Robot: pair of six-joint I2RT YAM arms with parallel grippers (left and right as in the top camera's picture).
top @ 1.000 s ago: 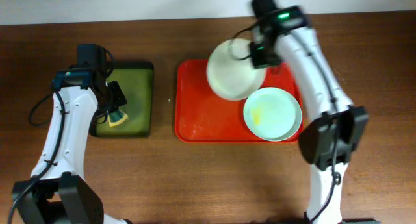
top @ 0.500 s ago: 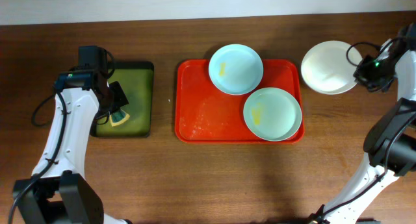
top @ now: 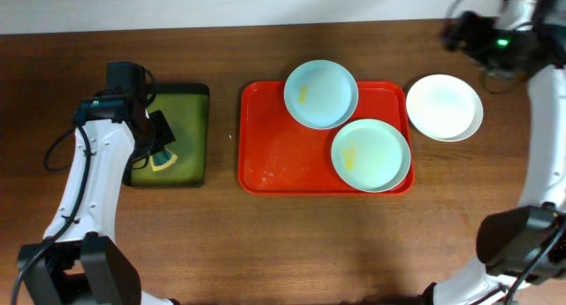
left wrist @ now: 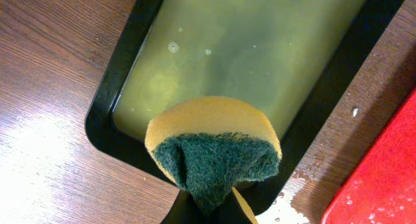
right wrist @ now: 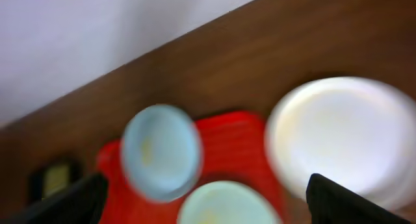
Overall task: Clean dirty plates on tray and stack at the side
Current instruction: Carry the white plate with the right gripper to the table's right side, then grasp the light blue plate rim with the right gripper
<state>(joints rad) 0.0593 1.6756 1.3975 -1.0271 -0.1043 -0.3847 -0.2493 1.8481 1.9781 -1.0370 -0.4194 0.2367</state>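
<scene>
The red tray (top: 270, 159) holds a pale blue plate (top: 321, 94) at its back edge and a pale green plate (top: 370, 155) at its front right, both with yellow smears. A white plate (top: 445, 107) lies on the table just right of the tray. High at the back right, my right gripper (top: 458, 33) is open and empty, clear of the white plate. Its blurred wrist view shows the white plate (right wrist: 338, 136), blue plate (right wrist: 161, 151) and green plate (right wrist: 227, 204) below. My left gripper (top: 157, 150) is shut on a yellow-and-green sponge (left wrist: 214, 146) over the olive tray.
A dark olive-green tray (top: 181, 106) with cloudy liquid (left wrist: 260, 49) sits left of the red tray. Water drops wet the wood (left wrist: 312, 172) between the two trays. A pale wall runs along the table's back edge (top: 265, 22).
My right arm carried the white plate off the red tray, set it on the table to the right, opened and lifted away toward the back. The left arm has stayed put.
</scene>
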